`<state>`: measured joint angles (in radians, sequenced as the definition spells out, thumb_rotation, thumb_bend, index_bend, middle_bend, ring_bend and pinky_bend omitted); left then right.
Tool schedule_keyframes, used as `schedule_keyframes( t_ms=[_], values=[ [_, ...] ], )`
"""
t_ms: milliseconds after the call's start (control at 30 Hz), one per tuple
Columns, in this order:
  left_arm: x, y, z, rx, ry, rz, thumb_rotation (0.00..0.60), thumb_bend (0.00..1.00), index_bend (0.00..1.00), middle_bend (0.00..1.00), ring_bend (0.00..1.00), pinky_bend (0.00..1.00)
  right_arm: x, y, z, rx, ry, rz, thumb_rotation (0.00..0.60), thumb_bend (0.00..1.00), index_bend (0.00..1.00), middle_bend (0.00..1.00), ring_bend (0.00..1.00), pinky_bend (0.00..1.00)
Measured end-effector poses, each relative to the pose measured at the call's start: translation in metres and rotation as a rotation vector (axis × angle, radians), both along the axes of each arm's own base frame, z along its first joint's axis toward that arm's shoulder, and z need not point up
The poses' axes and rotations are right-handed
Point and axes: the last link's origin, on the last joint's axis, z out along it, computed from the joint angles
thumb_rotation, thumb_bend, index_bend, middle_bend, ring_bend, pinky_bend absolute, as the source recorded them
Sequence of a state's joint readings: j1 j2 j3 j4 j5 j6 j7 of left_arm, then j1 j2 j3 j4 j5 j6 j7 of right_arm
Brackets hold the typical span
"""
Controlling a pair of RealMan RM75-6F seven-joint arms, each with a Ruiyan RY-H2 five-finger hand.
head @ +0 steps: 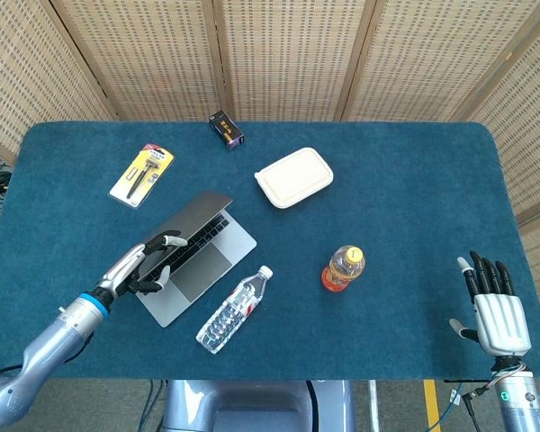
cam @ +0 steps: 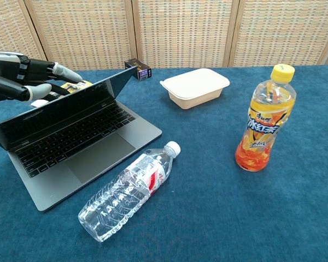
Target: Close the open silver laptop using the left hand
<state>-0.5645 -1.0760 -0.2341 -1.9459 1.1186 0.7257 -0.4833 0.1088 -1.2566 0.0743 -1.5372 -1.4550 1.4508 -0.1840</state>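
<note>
Laptop (head: 198, 252): we see it near the table's (head: 405, 180) left front, lid tilted partway over the keyboard.
Left hand (head: 148, 265): fingers stretched out, resting on the lid's back; in the chest view the frame edge cuts it off and the lid hides the contact.
Right hand (head: 497, 310): fingers spread, holding nothing, at the right front corner.
Water bottle (head: 234, 309): lying just beside the laptop.

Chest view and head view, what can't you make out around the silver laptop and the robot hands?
- Left robot hand: chest view, the frame's left edge cuts off its wrist.
- Silver laptop: head view, the lowered lid hides the far keys.
- Right robot hand: absent from the chest view.
- Small dark box: print too small to read.
</note>
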Motion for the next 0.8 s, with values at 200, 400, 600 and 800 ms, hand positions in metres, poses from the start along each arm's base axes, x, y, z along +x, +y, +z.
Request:
schedule_keyframes(
  t_ms=[200,400,600,800],
  values=[
    [-0.003,-0.002,-0.007,-0.028,0.004,0.002,0.6,0.64,0.21,0.09,0.13,0.09,0.0,0.0,0.0,0.001,0.0,0.002,0.6,0.05,0.0,0.0,0.0,0.0],
    [-0.005,-0.005,-0.018,-0.07,0.011,-0.001,0.6,0.64,0.21,0.09,0.13,0.09,0.001,0.0,0.0,-0.004,0.001,0.005,0.6,0.05,0.0,0.0,0.0,0.0],
    [-0.009,-0.005,-0.033,-0.111,0.016,0.01,0.6,0.64,0.21,0.09,0.13,0.09,0.001,0.001,0.001,-0.007,0.001,0.004,0.6,0.05,0.0,0.0,0.0,0.0],
    [-0.011,-0.005,-0.042,-0.138,0.021,0.018,0.6,0.64,0.21,0.09,0.13,0.09,0.0,0.0,0.001,-0.007,-0.001,0.002,0.6,0.05,0.0,0.0,0.0,0.0]
  ],
)
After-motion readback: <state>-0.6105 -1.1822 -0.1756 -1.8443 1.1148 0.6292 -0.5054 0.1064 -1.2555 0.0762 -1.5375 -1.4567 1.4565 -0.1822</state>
